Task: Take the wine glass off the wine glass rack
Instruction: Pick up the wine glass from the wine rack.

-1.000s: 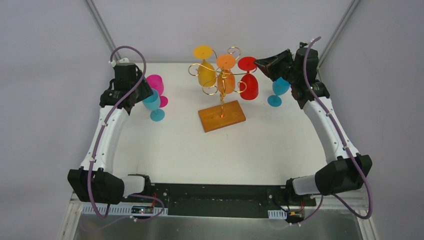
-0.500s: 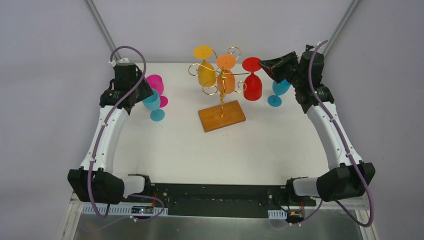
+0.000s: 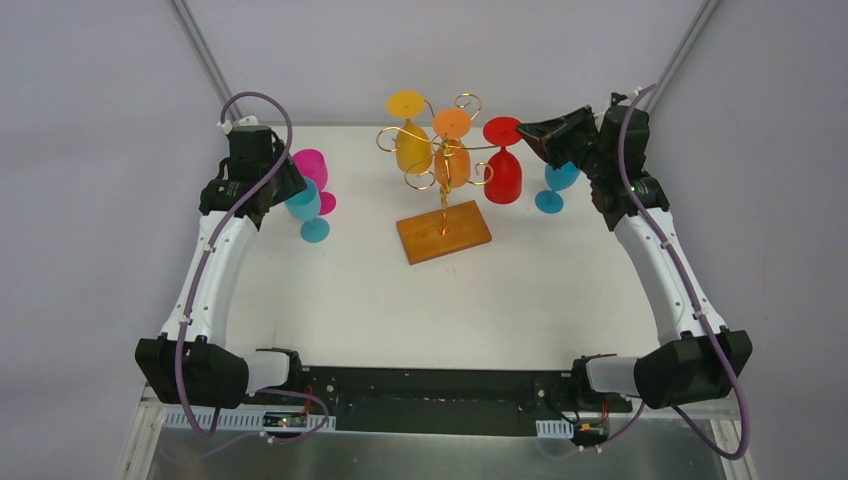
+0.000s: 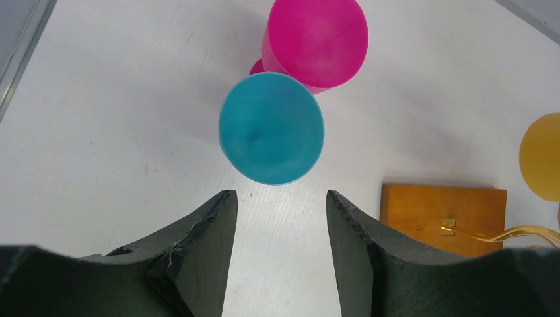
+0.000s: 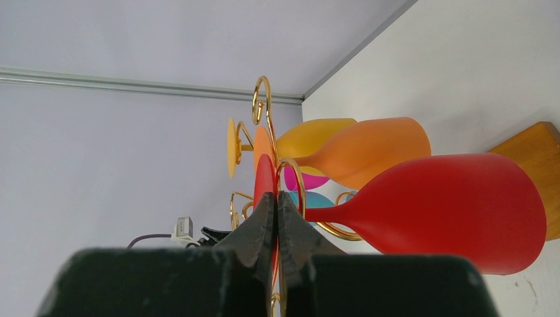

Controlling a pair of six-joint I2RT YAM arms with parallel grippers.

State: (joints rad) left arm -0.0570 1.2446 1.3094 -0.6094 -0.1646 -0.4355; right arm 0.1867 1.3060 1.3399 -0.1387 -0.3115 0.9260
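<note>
Red glass [image 3: 503, 172] hangs bowl-down on the right scroll of the rack [image 3: 455, 235], stem inside the gold loop, foot on top. So it's not off yet.

Right hand [image 5: 277, 201] is clenched on the thin edge of that foot, coming in from the right at rack height. The wrist view shows the red disc pinched between the fingers. We'd call the grasp made; sliding the stem out of the loop and setting the glass down is what's left.

Yellow glass [image 3: 412, 148] and orange glass [image 3: 452, 160] hang further left on the same rack, not yet taken off.

Already standing on the worktop [image 3: 400, 290]: right teal glass [image 3: 557, 180] just under the right hand, plus left teal glass [image 4: 271, 128] and pink glass [image 4: 317, 39] side by side on the far left.

Left hand [image 4: 279, 195] hovers above the left teal glass, fingers apart, holding nothing.

We read it as roughly half done, if all the hanging glasses are meant to come off.
</note>
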